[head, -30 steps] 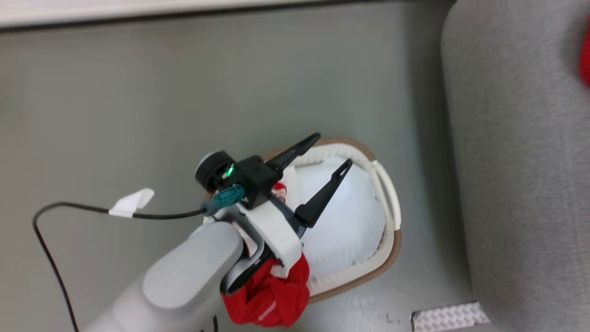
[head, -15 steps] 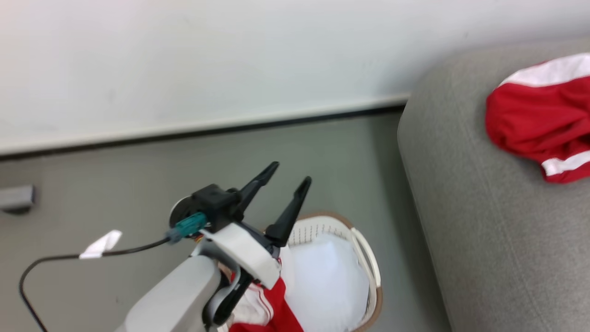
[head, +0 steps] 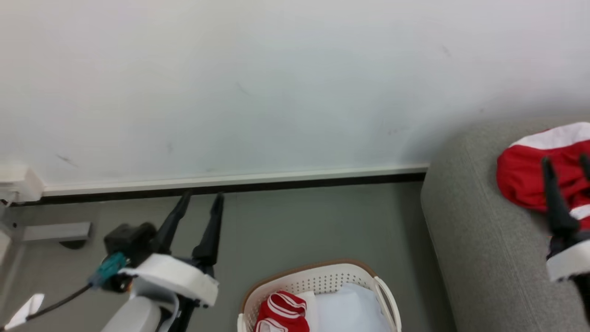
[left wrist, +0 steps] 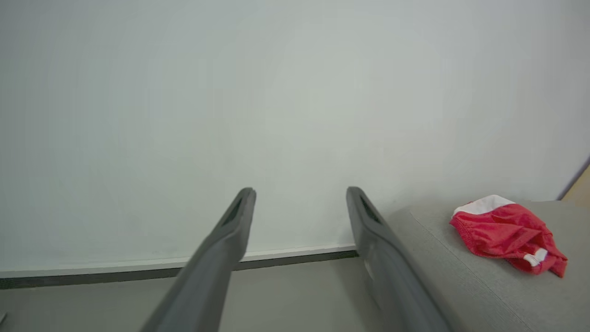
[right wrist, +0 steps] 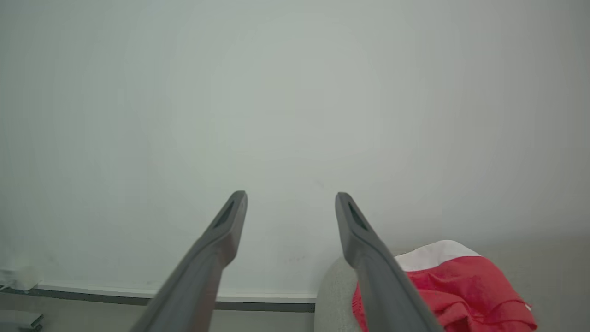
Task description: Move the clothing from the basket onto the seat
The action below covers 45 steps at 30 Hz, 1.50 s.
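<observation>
1. Since a second ago the head camera has tilted up toward the wall point(head: 276, 92), and the left gripper point(head: 202, 196) has left the basket point(head: 318, 275). It hangs left of the basket over the floor point(head: 299, 226), fingers spread wide, nothing between them.
2. Right gripper point(head: 567, 161) stands well right of the basket, over the seat point(head: 479, 240), likewise splayed and empty.
3. One red garment point(head: 521, 180) lies on the seat, right of and beyond the basket. More red clothing point(head: 282, 308) sits bunched inside the basket at its left side, touching a pale cloth point(head: 350, 309).
4. Likely slip: with both arms clear of the basket, stopping now would leave that bunched piece behind, so the task looks only partly done.
5. Reaching back in could pinch the pale cloth together with the red clothing, since they touch, and drag the wrong item out.
6. A fingertip could also snag the basket's handle point(head: 385, 295) or rim and tip the light basket.
</observation>
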Available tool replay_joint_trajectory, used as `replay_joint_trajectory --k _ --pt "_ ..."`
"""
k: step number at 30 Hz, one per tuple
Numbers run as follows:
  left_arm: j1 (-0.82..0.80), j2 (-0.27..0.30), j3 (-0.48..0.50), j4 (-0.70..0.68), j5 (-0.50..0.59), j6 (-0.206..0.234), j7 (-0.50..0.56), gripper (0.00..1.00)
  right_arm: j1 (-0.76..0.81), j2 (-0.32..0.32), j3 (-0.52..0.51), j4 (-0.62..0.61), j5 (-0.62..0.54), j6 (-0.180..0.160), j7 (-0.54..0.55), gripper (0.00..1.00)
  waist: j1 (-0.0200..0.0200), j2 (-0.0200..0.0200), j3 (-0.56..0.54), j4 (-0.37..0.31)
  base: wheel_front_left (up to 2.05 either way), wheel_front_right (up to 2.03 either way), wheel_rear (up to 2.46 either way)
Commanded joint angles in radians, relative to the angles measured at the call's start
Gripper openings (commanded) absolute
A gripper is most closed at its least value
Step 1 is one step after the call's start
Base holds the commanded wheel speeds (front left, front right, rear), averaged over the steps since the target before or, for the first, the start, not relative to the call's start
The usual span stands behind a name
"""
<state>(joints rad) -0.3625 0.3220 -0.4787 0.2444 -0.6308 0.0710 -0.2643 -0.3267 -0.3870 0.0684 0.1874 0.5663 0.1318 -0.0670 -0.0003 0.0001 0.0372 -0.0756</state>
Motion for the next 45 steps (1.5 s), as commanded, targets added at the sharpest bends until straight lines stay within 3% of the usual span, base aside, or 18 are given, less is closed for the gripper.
replay_joint_trajectory --k 1,6,11,19,31,45 --pt "0.051 -0.005 0.033 0.004 0.012 0.009 0.000 1.00 0.058 0.015 0.015 -0.012 -0.008 -0.002 -0.033 1.00 0.0003 -0.0001 -0.031 0.031 0.00 0.00 0.00" --pt "0.131 -0.020 0.129 -0.006 0.053 0.032 0.000 1.00 0.134 0.079 0.028 -0.001 -0.033 -0.002 -0.124 1.00 0.0003 -0.0001 -0.045 0.058 0.00 0.00 0.00" --pt "0.234 -0.070 0.259 -0.046 0.117 0.048 0.000 1.00 0.221 0.139 0.027 0.044 -0.133 -0.002 -0.184 1.00 0.0003 -0.0001 -0.064 0.091 0.00 0.00 0.00" --pt "0.341 -0.156 0.361 -0.068 0.219 -0.003 0.000 1.00 0.276 0.214 -0.041 0.040 -0.249 -0.002 -0.198 1.00 0.0003 -0.0001 -0.066 0.112 0.00 0.00 0.00" --pt "0.315 -0.216 0.432 -0.030 0.298 -0.089 0.000 1.00 0.263 0.231 -0.035 0.023 -0.272 -0.002 -0.197 1.00 0.0003 -0.0001 -0.056 0.102 0.00 0.00 0.00" --pt "0.292 -0.251 0.465 -0.004 0.356 -0.136 0.000 1.00 0.243 0.226 -0.017 0.015 -0.261 -0.002 -0.197 1.00 0.0003 -0.0001 -0.042 0.072 0.00 0.00 0.00"
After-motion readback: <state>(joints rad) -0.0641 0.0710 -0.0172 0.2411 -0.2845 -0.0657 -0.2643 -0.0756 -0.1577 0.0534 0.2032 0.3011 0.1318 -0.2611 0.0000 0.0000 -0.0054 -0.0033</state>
